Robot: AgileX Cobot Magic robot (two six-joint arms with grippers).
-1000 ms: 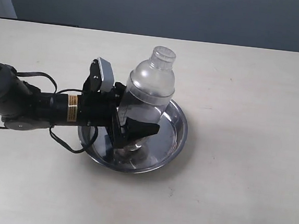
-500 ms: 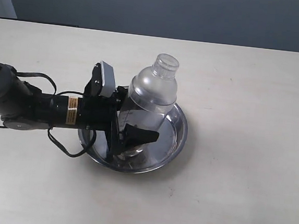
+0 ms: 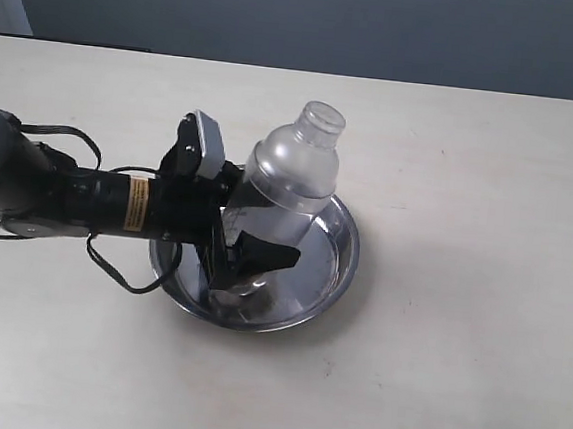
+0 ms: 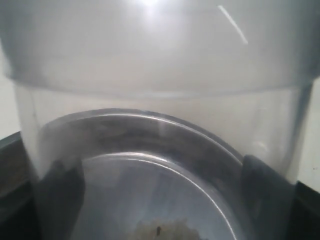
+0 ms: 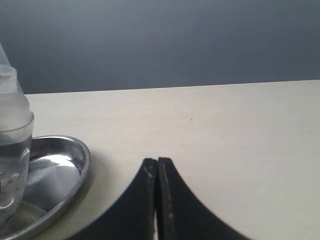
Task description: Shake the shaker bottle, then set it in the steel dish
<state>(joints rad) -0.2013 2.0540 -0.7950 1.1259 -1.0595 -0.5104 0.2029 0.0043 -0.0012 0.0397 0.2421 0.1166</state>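
Note:
The clear shaker bottle (image 3: 288, 170), with its frosted dome and small cap, stands slightly tilted with its base inside the round steel dish (image 3: 338, 269). My left gripper (image 3: 260, 238) reaches in from the left and is shut on the bottle's lower body. One black finger (image 3: 268, 254) shows in front; the other is hidden behind the bottle. In the left wrist view the bottle (image 4: 160, 65) fills the frame, the dish rim (image 4: 200, 135) and brown granules (image 4: 165, 231) showing through it. In the right wrist view my right gripper (image 5: 157, 162) is shut on nothing, beside the dish (image 5: 84, 162) and bottle (image 5: 12, 125).
The dish sits mid-table on a pale beige tabletop (image 3: 469, 190). Black cables (image 3: 116, 265) loop under the left arm next to the dish rim. A dark blue-grey wall (image 3: 333, 23) runs behind the table's far edge.
The bottle has come down a little and leans a little more to the right in the dish. The left arm has shifted slightly to the left, still holding it.

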